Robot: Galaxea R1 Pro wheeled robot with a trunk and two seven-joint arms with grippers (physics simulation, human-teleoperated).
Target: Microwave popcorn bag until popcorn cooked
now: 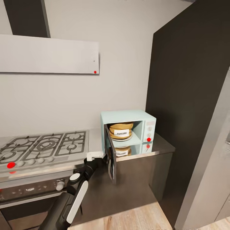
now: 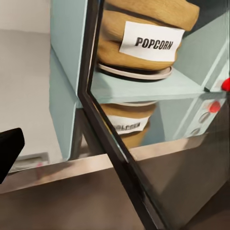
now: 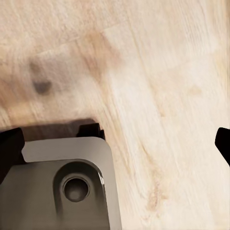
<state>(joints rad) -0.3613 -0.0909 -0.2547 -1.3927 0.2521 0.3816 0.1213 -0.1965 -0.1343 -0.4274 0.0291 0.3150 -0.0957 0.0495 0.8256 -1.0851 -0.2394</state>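
Note:
The pale blue microwave [image 1: 145, 123] stands on the grey countertop [image 1: 163, 145] with its black-framed glass door [image 1: 111, 159] swung open. Inside, on the turntable, sits the tan popcorn bag [image 1: 120, 130], its POPCORN label facing out; the popcorn itself is hidden. The worktop mirrors the bag. My left gripper [image 1: 95, 157] is by the door's outer edge. In the left wrist view the bag [image 2: 143, 38] shows through the door [image 2: 115, 148], and one black fingertip [image 2: 8, 149] stands wide at the side. My right gripper [image 3: 115, 143] hangs open over the floor, holding nothing.
A gas hob [image 1: 44, 145] with grey grates lies left of the microwave, with an oven front [image 1: 32, 190] beneath it. A tall dark-sided fridge [image 1: 191, 95] rises at the right. Under the right gripper are the wooden floor [image 3: 158, 72] and my grey base [image 3: 62, 187].

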